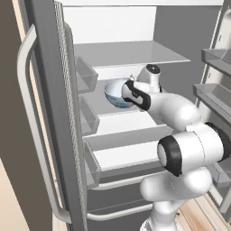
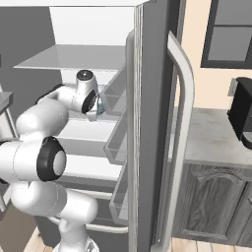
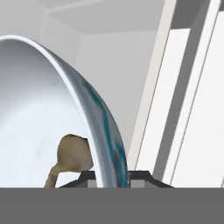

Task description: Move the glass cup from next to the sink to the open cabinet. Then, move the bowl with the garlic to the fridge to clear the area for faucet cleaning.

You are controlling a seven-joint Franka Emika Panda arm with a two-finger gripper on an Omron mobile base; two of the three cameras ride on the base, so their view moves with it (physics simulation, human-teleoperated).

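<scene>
Inside the open fridge (image 1: 135,58), the hand (image 3: 111,177) grips the rim of the bowl (image 1: 115,92), one finger on each side of its wall. The bowl sits over a middle shelf (image 1: 117,121), with the garlic (image 3: 74,153) lying inside it.

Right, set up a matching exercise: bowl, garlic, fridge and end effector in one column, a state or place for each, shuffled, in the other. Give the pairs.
Things:
1. bowl
2. garlic
3. fridge
4. end effector

States or places:
A. doors open, white shelves showing
B. lying inside the bowl
C. closed on the bowl's rim
D. at a middle shelf inside the fridge, rim gripped

Pairs: 1-D, 2-B, 3-A, 4-C
</scene>
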